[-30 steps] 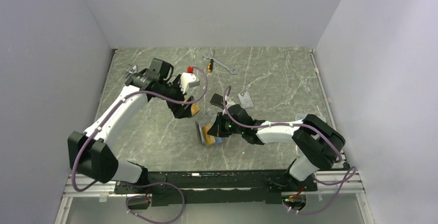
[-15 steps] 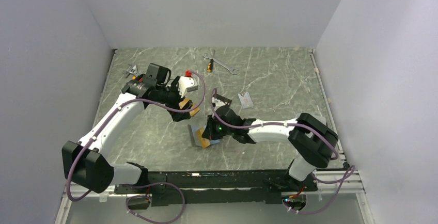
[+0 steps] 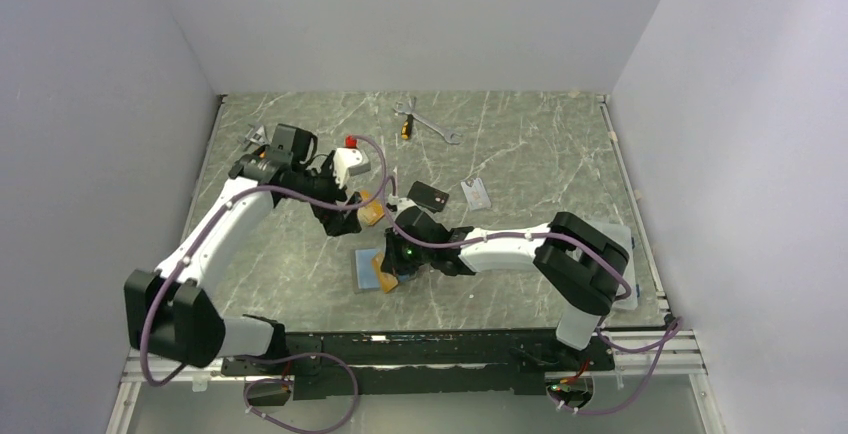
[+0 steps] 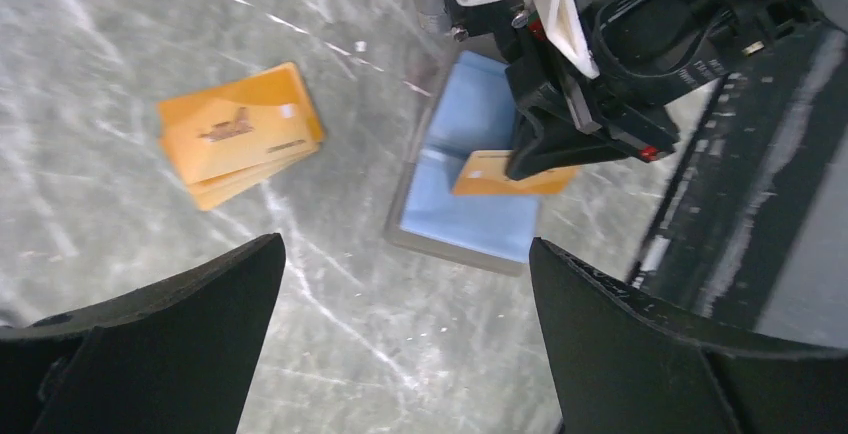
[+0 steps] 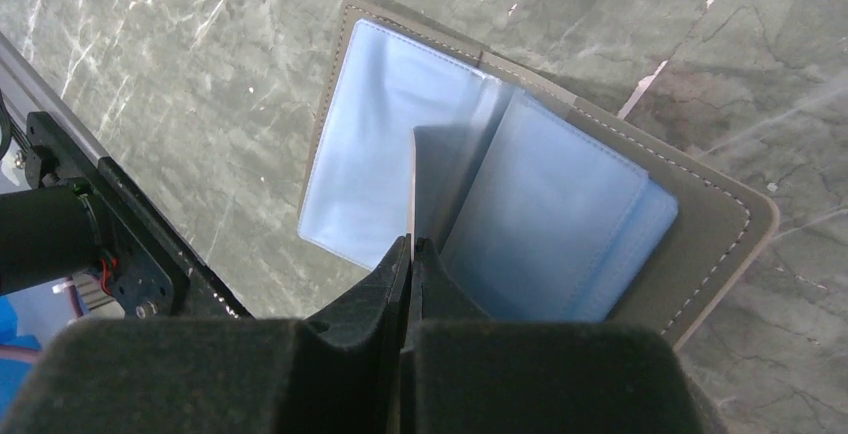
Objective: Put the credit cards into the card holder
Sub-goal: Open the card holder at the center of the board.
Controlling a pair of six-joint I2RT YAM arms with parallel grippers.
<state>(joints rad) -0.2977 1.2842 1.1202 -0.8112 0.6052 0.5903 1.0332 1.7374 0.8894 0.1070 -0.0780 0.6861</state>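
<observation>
Toward the left half of the desk, the left gripper (image 4: 405, 254) hung released, jaws spread wide, well above the desk, a little left of a small stack of orange cards (image 4: 240, 134) lying flat. I judged it was moving left, away from them. Just right of that stack, nearer the front edge, the card holder (image 4: 470, 169) lay opened flat, its blue-grey pockets facing up so a card could slide in. Over it the right gripper (image 5: 411, 249) was clenched on one orange card (image 4: 505, 172), pinched by its edge and tipped down toward the holder's middle fold. Whether the card had entered a pocket, I could not tell. Right of the holder, toward the desk's centre, a black card (image 3: 430, 194) and a pale card (image 3: 476, 193) lay a little apart, not yet stowed. Near the far edge rested a wrench (image 3: 432, 126). The desk (image 3: 540, 154) was dark grey-green, marble-patterned with pale veins, and plain white walls (image 3: 420, 24) closed it in on three sides.
</observation>
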